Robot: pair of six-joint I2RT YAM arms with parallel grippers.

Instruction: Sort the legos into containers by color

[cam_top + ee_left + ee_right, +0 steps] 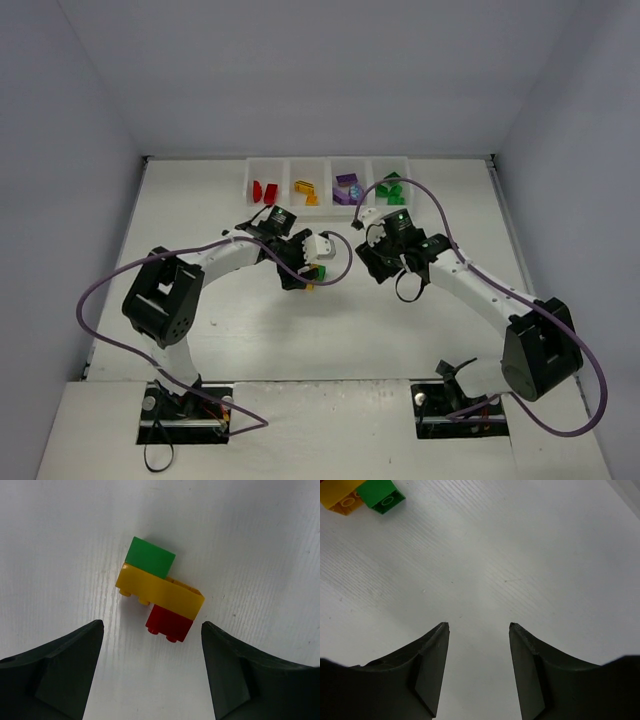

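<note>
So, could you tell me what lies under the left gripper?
A joined clump of legos: green brick, yellow brick, red brick, resting on the table. Its underside is hidden.

lying on its side on the table [200, 220], one clump of legos [160, 592]: green brick [150, 556] farthest, long yellow brick [145, 584] across the middle, red brick [170, 624] nearest, studs showing. at the far edge, four joined white containers [328, 162] holding, left to right, red pieces [264, 191], yellow-orange [306, 190], purple [346, 187], green [389, 189]
</note>
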